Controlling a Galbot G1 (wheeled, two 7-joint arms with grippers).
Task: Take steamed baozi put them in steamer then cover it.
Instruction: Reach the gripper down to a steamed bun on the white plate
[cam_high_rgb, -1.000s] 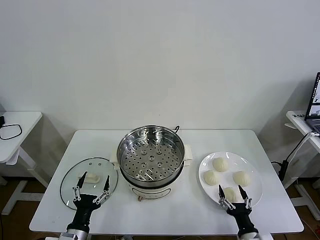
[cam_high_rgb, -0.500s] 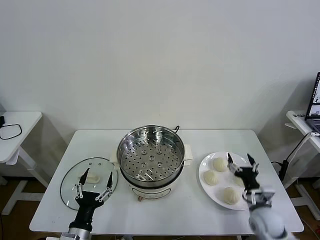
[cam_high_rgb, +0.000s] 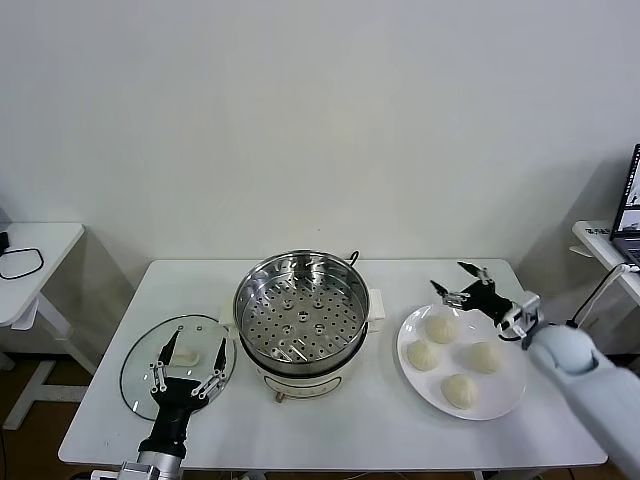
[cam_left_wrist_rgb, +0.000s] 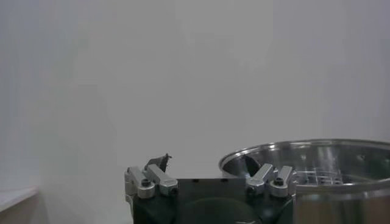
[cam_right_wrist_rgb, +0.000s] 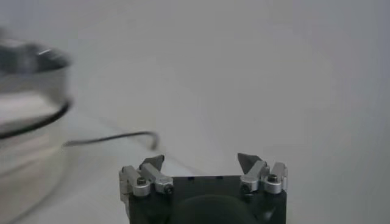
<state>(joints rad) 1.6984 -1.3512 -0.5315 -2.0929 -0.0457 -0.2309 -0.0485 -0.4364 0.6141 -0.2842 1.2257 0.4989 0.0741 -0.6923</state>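
Observation:
Four cream-white baozi (cam_high_rgb: 441, 327) lie on a white plate (cam_high_rgb: 505, 391) at the table's right. The steel steamer (cam_high_rgb: 300, 310) stands in the middle, its perforated tray bare; its rim shows in the left wrist view (cam_left_wrist_rgb: 317, 158) and blurred in the right wrist view (cam_right_wrist_rgb: 27, 91). The glass cover (cam_high_rgb: 178, 362) with its cream handle lies flat at the left. My right gripper (cam_high_rgb: 459, 282) is open and empty, raised above the plate's far edge, pointing toward the steamer. My left gripper (cam_high_rgb: 186, 363) is open and empty over the cover's near side.
A black cord (cam_right_wrist_rgb: 116, 139) runs behind the steamer. A small side table (cam_high_rgb: 30, 262) stands at far left, and another with a laptop (cam_high_rgb: 630, 205) at far right. The white wall is behind.
My right gripper has risen from the table's front edge, crossed over the plate and turned toward the steamer. My left gripper has crept slightly forward over the cover.

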